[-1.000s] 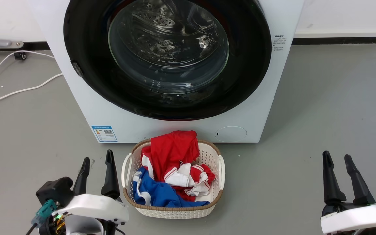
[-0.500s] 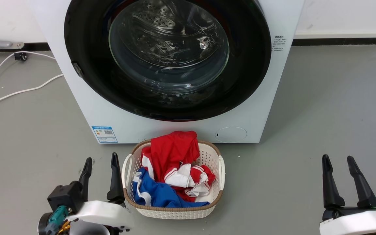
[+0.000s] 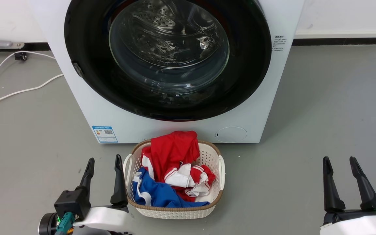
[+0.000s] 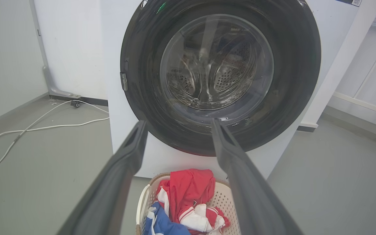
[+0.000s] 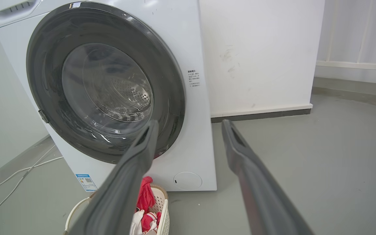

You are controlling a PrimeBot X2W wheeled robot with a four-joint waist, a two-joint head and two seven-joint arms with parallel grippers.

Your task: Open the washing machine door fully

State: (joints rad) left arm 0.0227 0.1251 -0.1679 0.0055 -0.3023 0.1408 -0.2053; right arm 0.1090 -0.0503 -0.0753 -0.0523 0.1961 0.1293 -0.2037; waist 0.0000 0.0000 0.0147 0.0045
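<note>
- Both grippers have slid toward the bottom edge of the head view since a second ago, the left one also drifting toward the basket. The door has not budged.
- The washing machine door [image 3: 246, 81] sits at 12 o'clock in the head view, shut flush on the front of the washing machine [image 3: 86, 107], with its glass bowl [image 3: 168, 45] bulging at the centre.
- I judge it rigid and fairly heavy, swinging on a hinge rather than lifting. The glossy black ring looks slick and gives the fingers nothing to bite on, and the glass is no place to press.
- A small grey tab [image 3: 77, 69] breaks the rim at the door's 9 o'clock. It is probably the pull or latch, though it is too small to be sure, and it seems the best place to hook a finger.
- A laundry basket [image 3: 175, 213] of red, white and blue clothes [image 3: 171, 153] stands at the machine's 6 o'clock, close to its front. It may crowd the approach.
- The left gripper [image 3: 104, 158] is at 7 o'clock, just beside the basket, with its fingers spread and holding nothing.
- The right gripper [image 3: 339, 158] is at 4 o'clock, well apart from the basket, likewise spread and empty.
- A white cable [image 3: 18, 91] trails across the floor at 10 o'clock.
</note>
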